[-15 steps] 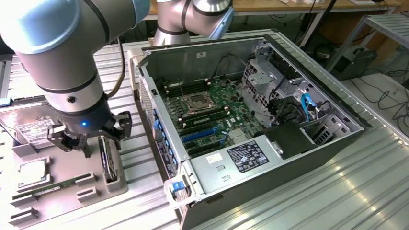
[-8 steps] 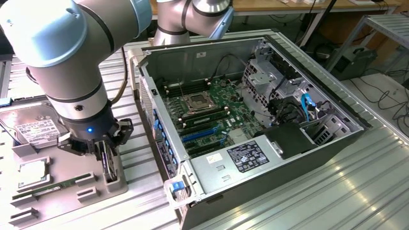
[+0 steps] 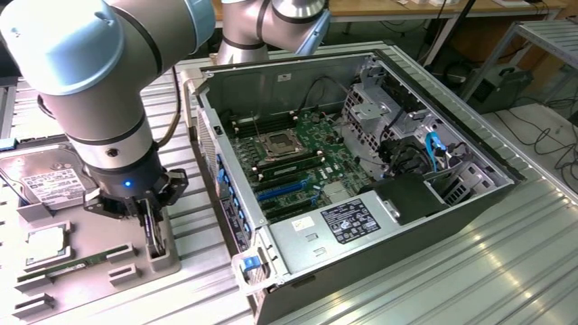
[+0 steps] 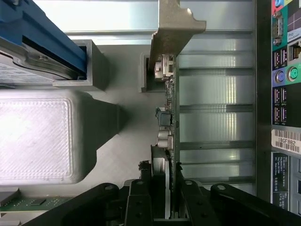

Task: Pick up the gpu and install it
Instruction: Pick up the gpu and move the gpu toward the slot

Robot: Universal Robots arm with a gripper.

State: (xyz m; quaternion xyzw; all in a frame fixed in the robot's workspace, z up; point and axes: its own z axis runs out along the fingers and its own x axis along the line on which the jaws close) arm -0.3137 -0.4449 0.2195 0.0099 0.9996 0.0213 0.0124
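Gripper [image 4: 164, 182] astride gpu [image 4: 174, 108], grip unclear | gpu on edge, bracket [image 4: 176, 28] end away from gripper

The exterior view looked steeply down on the open computer case [image 3: 271, 88] and the grey tray [image 3: 86, 233] at lower left. The wrist view, very near, looked past the gripper [image 4: 164, 183] along the gpu [image 4: 175, 28]; both shared that tray.

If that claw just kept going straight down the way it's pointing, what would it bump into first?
The gpu: the gripper points straight down over it, and the card stands on edge in the grey holder tray. It may be touching the card's upper edge; depth is unclear.
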